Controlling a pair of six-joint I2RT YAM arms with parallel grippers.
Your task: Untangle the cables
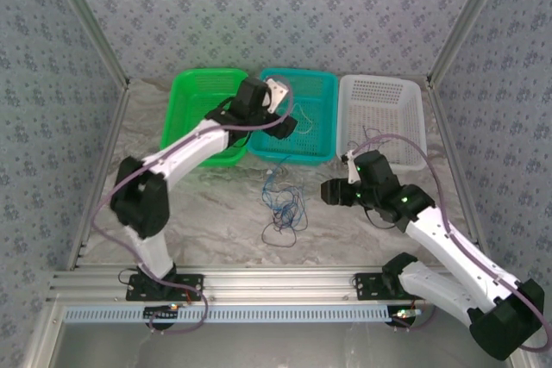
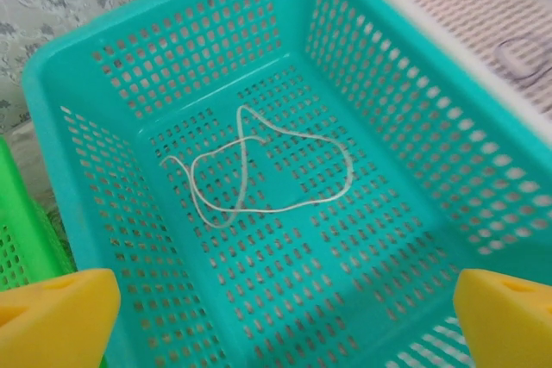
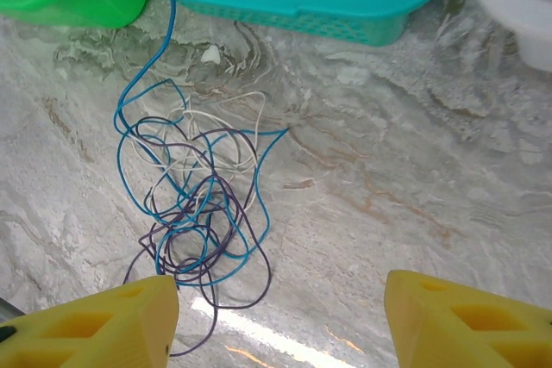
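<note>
1. The bench (image 1: 207, 204) is finished in a pale grey, marbled pattern.
2. A teal basket (image 1: 302, 154) is set at the far side of the bench, as the middle one of three in a row.
3. A green basket (image 1: 185, 114) is placed against the teal basket's left side.
4. A white basket (image 1: 384, 92) is placed close against the teal basket's right side.
5. The cables (image 1: 283, 208) are heaped in a loose tangle on the bare bench just in front of the teal basket, with blue, white and dark purple loops interlaced.
6. One blue strand (image 3: 155, 58) is led from the tangle up to the teal basket's near rim.
</note>
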